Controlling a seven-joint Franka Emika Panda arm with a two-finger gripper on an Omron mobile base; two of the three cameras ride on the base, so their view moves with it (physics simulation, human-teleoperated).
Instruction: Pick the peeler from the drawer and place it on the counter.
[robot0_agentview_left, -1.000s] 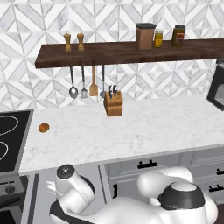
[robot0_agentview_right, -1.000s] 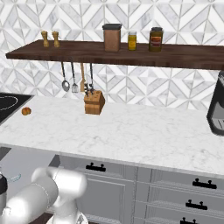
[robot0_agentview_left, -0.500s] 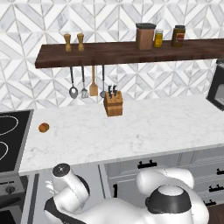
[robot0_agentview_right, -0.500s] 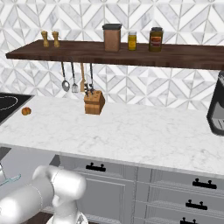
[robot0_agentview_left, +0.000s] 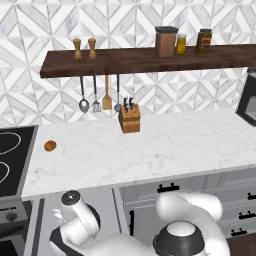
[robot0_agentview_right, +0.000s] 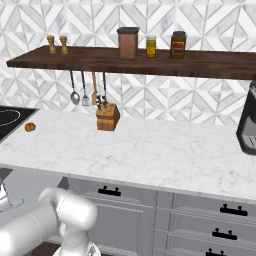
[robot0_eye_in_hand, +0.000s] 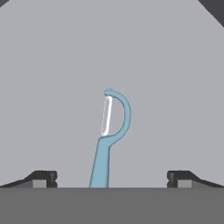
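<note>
The light-blue peeler (robot0_eye_in_hand: 109, 131) lies flat on the grey floor of the open drawer (robot0_eye_in_hand: 52, 65), with its looped head pointing away from the hand. My gripper (robot0_eye_in_hand: 112, 178) hangs just above it and is open. The two dark fingertips (robot0_eye_in_hand: 43, 178) stand wide apart, one on each side of the handle end, and neither touches it. In the left base view the arm (robot0_agentview_left: 80, 220) bends down below the white marble counter (robot0_agentview_left: 150, 145), which also appears in the right base view as a long counter (robot0_agentview_right: 160, 150).
A knife block (robot0_agentview_left: 129, 119) and a small orange fruit (robot0_agentview_left: 49, 145) sit on the counter. A stove (robot0_agentview_left: 12, 155) lies at the left and a dark appliance (robot0_agentview_right: 247, 125) at the right. Utensils (robot0_agentview_left: 95, 97) hang under the wooden shelf (robot0_agentview_left: 145, 57). Narrow drawers with black handles (robot0_agentview_right: 165, 205) line the cabinet front.
The arm has sunk a little lower in both base views, with its elbow dropping toward the bottom edge. The counter and the things on it have not moved.
</note>
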